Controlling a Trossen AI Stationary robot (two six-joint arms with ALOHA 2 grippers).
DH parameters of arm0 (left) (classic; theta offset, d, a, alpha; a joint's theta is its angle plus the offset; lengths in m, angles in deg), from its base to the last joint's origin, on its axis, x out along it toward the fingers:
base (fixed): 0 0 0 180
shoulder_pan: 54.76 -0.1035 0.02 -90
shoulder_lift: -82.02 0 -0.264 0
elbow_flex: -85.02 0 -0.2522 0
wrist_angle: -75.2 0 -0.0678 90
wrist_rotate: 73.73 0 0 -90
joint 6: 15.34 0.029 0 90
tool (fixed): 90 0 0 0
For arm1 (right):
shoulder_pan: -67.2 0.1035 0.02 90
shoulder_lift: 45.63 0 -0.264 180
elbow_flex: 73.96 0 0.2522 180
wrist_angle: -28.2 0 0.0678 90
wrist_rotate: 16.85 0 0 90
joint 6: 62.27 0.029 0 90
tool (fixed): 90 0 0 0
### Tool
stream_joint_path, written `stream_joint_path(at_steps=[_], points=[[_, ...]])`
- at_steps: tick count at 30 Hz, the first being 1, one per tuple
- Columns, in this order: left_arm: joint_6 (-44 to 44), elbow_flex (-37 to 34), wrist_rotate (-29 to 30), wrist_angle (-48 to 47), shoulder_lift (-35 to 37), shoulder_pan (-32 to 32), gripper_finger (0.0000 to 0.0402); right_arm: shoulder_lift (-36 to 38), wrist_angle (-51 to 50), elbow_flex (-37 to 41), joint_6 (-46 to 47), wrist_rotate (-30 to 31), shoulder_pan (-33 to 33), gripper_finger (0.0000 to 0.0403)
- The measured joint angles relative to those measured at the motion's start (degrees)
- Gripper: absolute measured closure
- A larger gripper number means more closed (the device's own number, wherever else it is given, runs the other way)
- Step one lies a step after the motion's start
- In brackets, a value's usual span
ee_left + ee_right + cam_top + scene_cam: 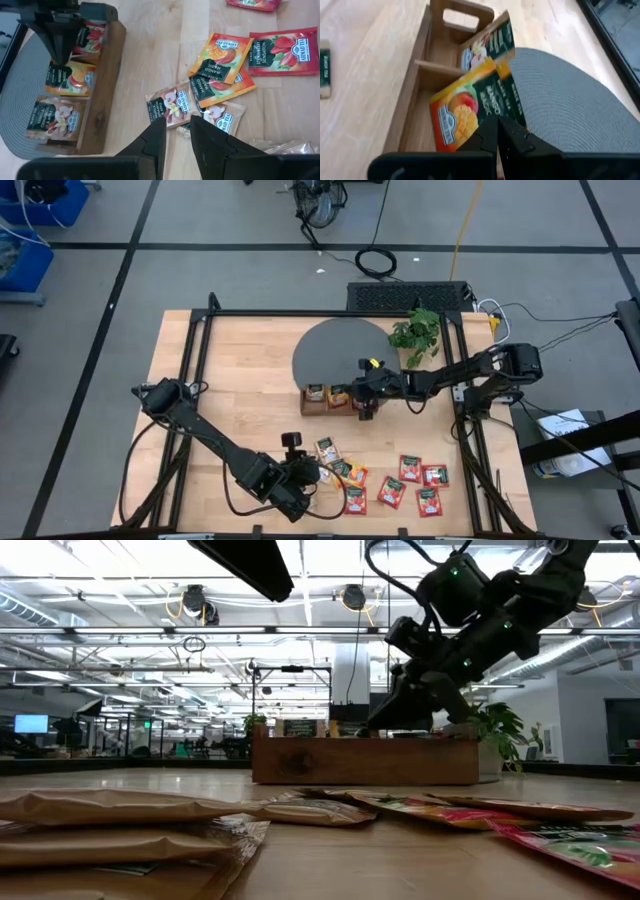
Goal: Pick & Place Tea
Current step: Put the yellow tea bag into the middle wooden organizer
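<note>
Wooden table (250,370), grey round mat (335,350) — I log a three-slot wooden tray (338,398) at its edge, sachets standing in the slots. Right gripper (366,402) over the tray, fingers closed on an orange-yellow sachet. Left gripper (177,127) part open, empty, well above a beige-green sachet (170,105) — among loose orange-yellow sachets (221,56) and red sachets (410,468) near the table's front.
</note>
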Motion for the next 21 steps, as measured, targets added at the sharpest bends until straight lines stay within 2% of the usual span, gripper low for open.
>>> stream_joint_path(at_steps=[10,13,18,21], points=[[-1.0,0.0,0.0,-0.3,0.0,0.5,0.0309,0.0,4.9,0.0,0.9,-0.2,3.3,0.0403],[-1.0,0.0,0.0,-0.3,0.0,0.4,0.0309,0.0,5.8,0.0,3.7,-3.5,3.2,0.0403],[-1.0,0.0,0.0,-0.2,0.0,0.3,0.0309,-2.7,6.2,0.0,6.0,-4.8,3.6,0.0403],[-1.0,0.0,0.0,-0.1,0.0,0.3,0.0309,-5.7,10.1,0.0,6.6,-4.9,4.2,0.0403]])
